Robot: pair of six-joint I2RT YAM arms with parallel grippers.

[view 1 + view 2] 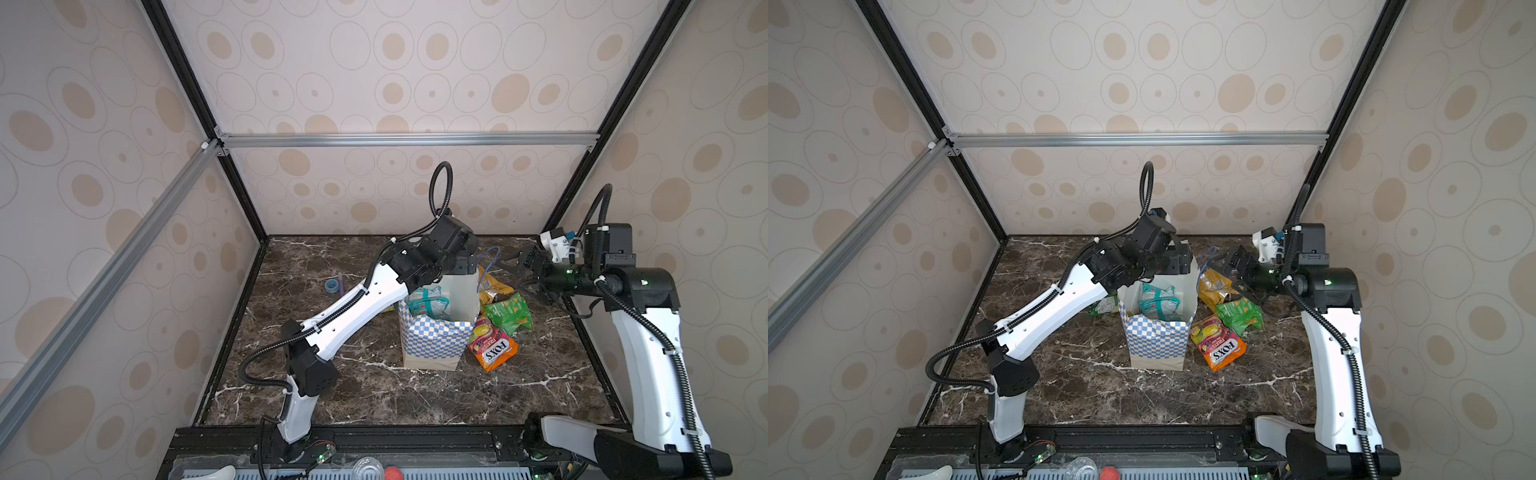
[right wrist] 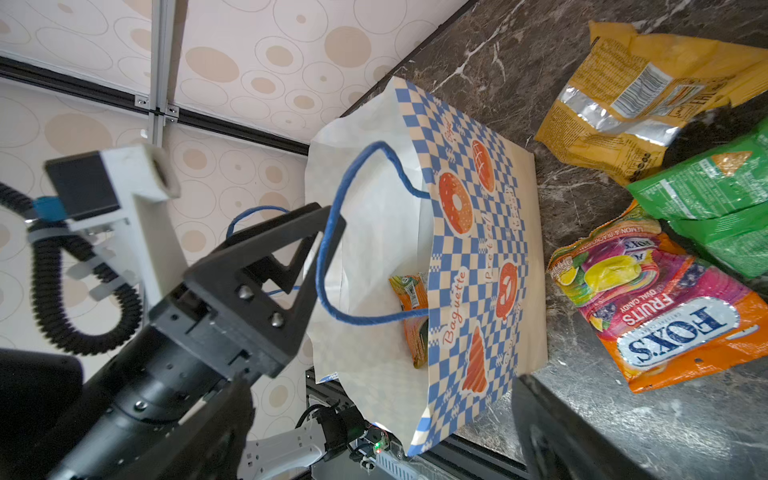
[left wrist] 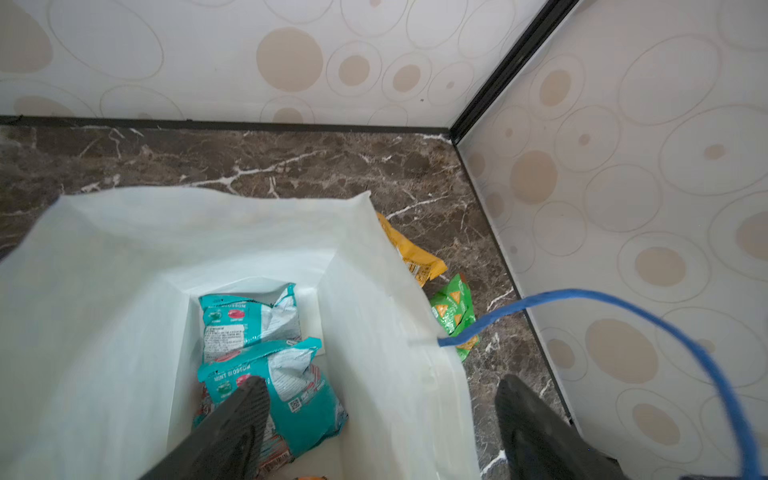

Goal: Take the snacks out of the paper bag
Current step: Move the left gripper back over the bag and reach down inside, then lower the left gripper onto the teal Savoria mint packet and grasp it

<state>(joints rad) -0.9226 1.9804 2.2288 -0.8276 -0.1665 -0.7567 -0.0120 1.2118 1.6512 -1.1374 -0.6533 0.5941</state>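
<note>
In both top views the paper bag [image 1: 434, 338] stands upright in the middle of the marble tabletop [image 1: 374, 386], its mouth open toward us. The left gripper [image 1: 464, 266] hangs at the far right corner of that mouth, and two teal packets [image 1: 428, 301] lie inside. Three snacks already lie just right of the bag: a yellow packet [image 1: 492, 286], a green packet [image 1: 509, 311] and the orange FOX'S packet [image 1: 493, 348]. In a top view another green packet [image 1: 1104, 305] peeks out left of the bag, behind the left arm. The right gripper [image 1: 523, 276] hovers over the yellow and green packets, jaws spread, nothing between them. We judge it holds off so the left arm has the bag to itself. A blue tape roll [image 1: 332, 286] and a purple pen [image 1: 340, 278] sit close together, far left.

From the left wrist, we see the left gripper released and grasping nothing. One finger [image 3: 245, 415] hangs inside the bag above the nearer teal packet, the other outside, with the bag's white wall between them. That straddle may brace the wall or may be an off-centre descent; we cannot tell which. A blue cord handle [image 3: 623, 303] arcs just beside the outer finger.

From the right wrist, an orange packet [image 2: 411, 316] shows deep in the bag, so we judge the task roughly half done. The handle passes close by the left gripper's finger, a snag risk when lifting.
</note>
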